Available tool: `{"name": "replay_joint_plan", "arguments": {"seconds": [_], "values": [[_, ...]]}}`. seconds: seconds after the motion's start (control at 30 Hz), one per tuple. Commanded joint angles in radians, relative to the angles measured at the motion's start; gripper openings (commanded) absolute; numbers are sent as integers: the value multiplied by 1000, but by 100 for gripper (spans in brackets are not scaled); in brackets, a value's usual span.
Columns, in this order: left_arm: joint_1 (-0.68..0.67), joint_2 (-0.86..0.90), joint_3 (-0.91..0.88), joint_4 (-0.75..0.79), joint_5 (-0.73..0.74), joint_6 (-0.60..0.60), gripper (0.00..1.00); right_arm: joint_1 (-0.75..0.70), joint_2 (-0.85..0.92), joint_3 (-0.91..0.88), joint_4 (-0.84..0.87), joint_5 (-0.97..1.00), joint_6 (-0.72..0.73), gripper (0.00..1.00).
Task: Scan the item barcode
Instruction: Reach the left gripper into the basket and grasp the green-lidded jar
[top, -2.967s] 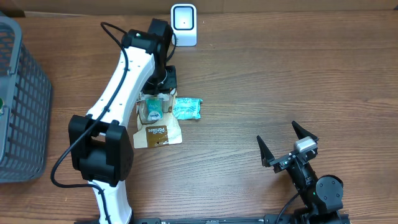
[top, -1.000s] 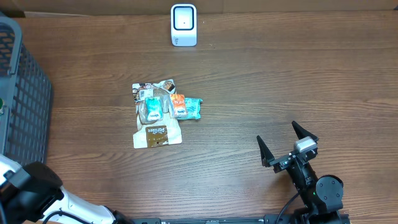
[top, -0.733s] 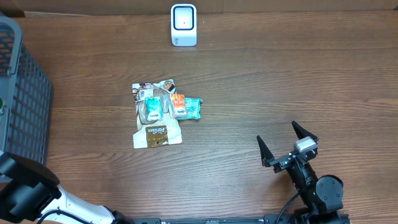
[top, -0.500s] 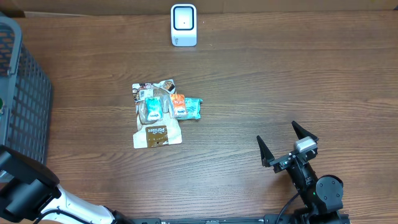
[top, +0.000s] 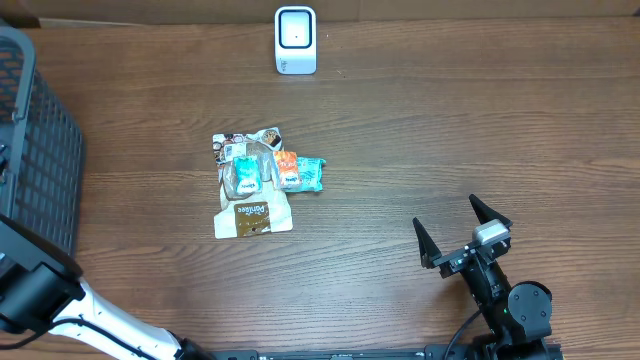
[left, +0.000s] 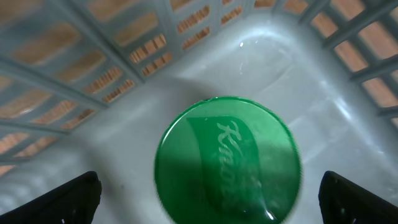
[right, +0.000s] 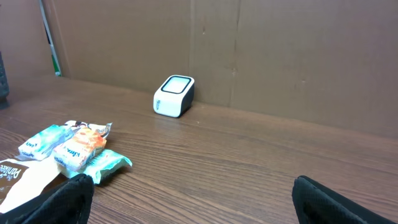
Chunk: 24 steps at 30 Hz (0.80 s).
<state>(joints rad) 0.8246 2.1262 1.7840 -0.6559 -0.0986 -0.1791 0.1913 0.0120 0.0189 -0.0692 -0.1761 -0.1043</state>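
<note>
1. The left arm (top: 40, 300) is cut off at the overhead view's lower-left corner, and its gripper does not show there.
2. In its wrist view the left gripper (left: 214, 199) shows only two dark fingertips at the bottom corners. They are spread wide, with nothing clamped, over a green round lid (left: 227, 158) inside the grey plastic basket (left: 93, 74).
3. The lid bears pale script starting "Kn"; the rest is blurred. Whatever sits under the lid is hidden.
4. The right gripper (top: 444, 210) stands spread and empty near the front edge of the table (top: 450, 120).
5. The snack packets (top: 262, 180) lie piled mid-table, well apart from the white barcode scanner (top: 295, 40) at the far edge.
6. The brown packet (top: 255, 215) has white lettering too small to read.
</note>
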Motion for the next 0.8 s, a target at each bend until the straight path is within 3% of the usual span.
{"name": "replay_joint_plan", "arguments": {"seconds": [0.0, 0.2, 0.33, 0.4, 0.43, 0.77], "values": [[-10, 32, -10, 14, -1, 27, 100, -2, -9, -11, 5, 6, 3, 100], [-16, 45, -10, 18, -2, 26, 99, -2, -9, -11, 5, 6, 3, 100], [-15, 45, -8, 26, -2, 25, 71, -2, -9, -11, 5, 6, 3, 100], [-15, 40, -7, 26, -3, 25, 46, -2, -9, -11, 5, 6, 3, 100], [-16, 37, -7, 26, -5, 25, 41, -2, -9, -11, 5, 6, 3, 100], [-16, -91, -1, 33, -5, 22, 42, -2, -9, -11, 5, 6, 3, 100]]}}
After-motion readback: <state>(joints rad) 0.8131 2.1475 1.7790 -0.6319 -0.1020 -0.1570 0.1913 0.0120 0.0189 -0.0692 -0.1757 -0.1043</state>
